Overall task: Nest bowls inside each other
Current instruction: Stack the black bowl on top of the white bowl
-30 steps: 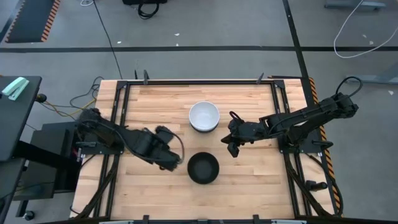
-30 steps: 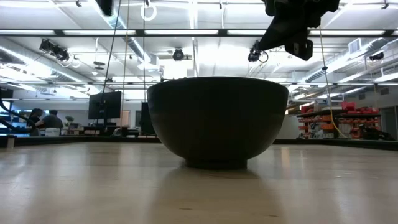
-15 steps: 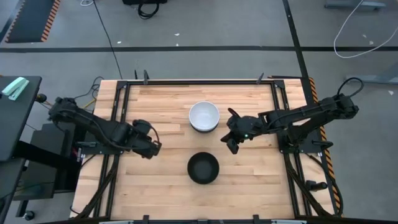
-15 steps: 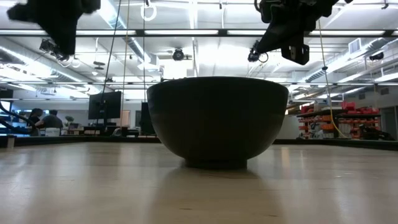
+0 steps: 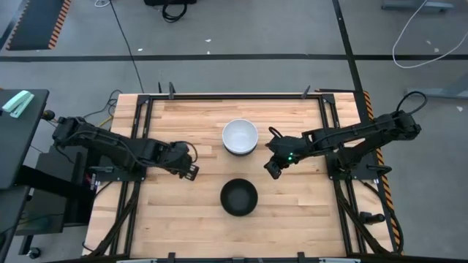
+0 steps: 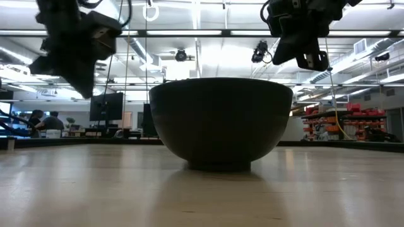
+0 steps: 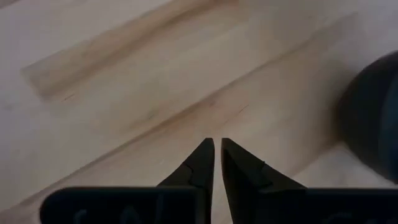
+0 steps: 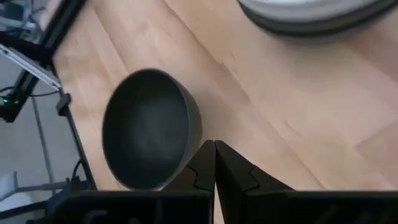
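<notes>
On the wooden surface (image 5: pixel 183 219) a black bowl (image 5: pixel 239 197) stands nearest the front edge. Behind it, apart, a white bowl (image 5: pixel 240 136) sits on something dark. The left tool (image 5: pixel 191 172) and right tool (image 5: pixel 271 172) hover beside the bowls, both narrow and holding nothing.

A black bowl (image 6: pixel 221 123) stands upright on the wooden table (image 6: pixel 202 189), in the middle and very close; its rim is level and its narrow foot touches the wood. Above it, on the left, hangs the dark left gripper (image 6: pixel 72 47); on the right, higher up, hangs the right gripper (image 6: pixel 303 28); both are clear of the bowl. Behind the table is a big room with ceiling lights (image 6: pixel 196 33); far on the left, people (image 6: pixel 44 123) sit near a monitor (image 6: pixel 106 107); on the right are shelves (image 6: pixel 344 123).
</notes>
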Robot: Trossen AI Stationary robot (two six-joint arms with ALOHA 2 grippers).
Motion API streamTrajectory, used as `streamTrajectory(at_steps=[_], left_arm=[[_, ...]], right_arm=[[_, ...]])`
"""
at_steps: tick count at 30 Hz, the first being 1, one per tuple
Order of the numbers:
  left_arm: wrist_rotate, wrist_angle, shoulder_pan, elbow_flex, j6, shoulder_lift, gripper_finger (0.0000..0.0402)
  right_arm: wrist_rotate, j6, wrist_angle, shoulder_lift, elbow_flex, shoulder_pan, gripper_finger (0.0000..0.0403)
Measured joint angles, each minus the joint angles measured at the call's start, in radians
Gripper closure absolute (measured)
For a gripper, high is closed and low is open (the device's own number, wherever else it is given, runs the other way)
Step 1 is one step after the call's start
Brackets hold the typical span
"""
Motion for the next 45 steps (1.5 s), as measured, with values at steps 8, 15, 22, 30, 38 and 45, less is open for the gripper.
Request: streamTrajectory(at_steps=[8,15,22,30,38,45], left_arm=[[0.032,0.024,0.095,0.002,0.107,0.000,0.0351],[0.043,0.013,0.110,0.002,0.155,0.000,0.0355],[0.070,-0.086,0.113,0.002,0.167,0.000,0.0347],[0.074,-0.146,0.113,0.002,0.167,0.000,0.0338],[0.074,-0.137,0.113,0.002,0.184,0.000,0.0340],[0.073,-0.137,0.113,0.002,0.185,0.000,0.0337]], right_arm=[[-0.029,-0.050,-0.137,0.202,0.158,0.058,0.0391],[0.021,-0.174,-0.322,0.401,0.397,0.082,0.0391],[-0.024,-0.251,-0.340,0.550,0.480,0.097,0.0374],[-0.041,-0.224,-0.355,0.555,0.492,0.095,0.0319],[-0.035,-0.203,-0.348,0.610,0.492,0.085,0.0288],[-0.046,-0.203,-0.270,0.654,0.492,0.084,0.0288]])
